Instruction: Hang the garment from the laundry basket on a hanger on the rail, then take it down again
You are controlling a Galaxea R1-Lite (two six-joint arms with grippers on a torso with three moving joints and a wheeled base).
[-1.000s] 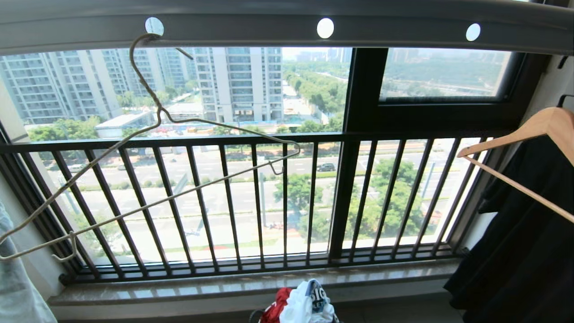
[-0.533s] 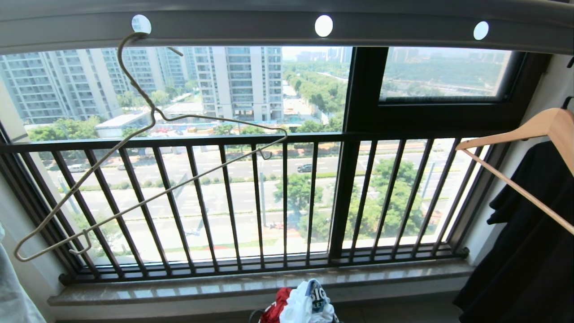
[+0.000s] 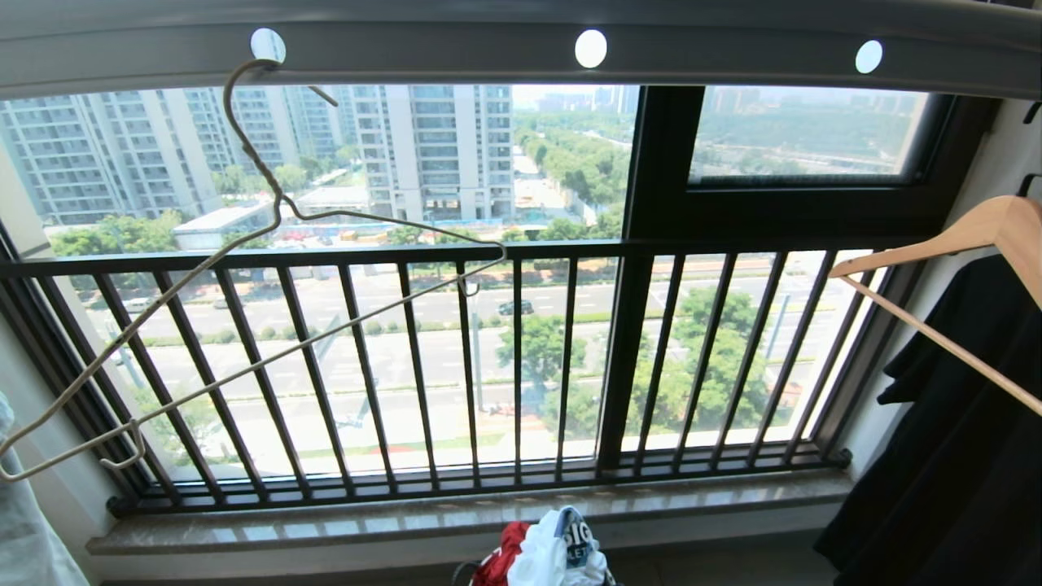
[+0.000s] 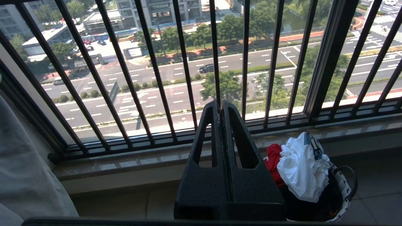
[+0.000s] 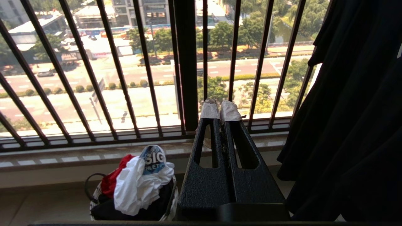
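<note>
The white garment (image 3: 553, 553) with its blue chest print lies crumpled on top of the laundry basket (image 4: 344, 191) on the floor below the window sill; it also shows as garment (image 4: 301, 169) and garment (image 5: 138, 185), in the basket (image 5: 94, 201). The thin cream hanger (image 3: 269, 212) hangs empty and tilted by its hook from a hole in the grey rail (image 3: 521, 49) overhead. My left gripper (image 4: 220, 103) is shut and empty, held above the floor left of the basket. My right gripper (image 5: 220, 105), with taped tips, is shut and empty, right of the basket.
A dark barred balcony railing (image 3: 521, 358) and window run behind. A black garment (image 3: 952, 423) hangs on a thick wooden hanger (image 3: 961, 244) at the right. A pale garment (image 3: 24, 521) hangs at the left edge. A red cloth (image 3: 501, 557) lies in the basket.
The wire hanger has swung on the rail, its low end going right and then back left. The garment and basket have stayed in place.
</note>
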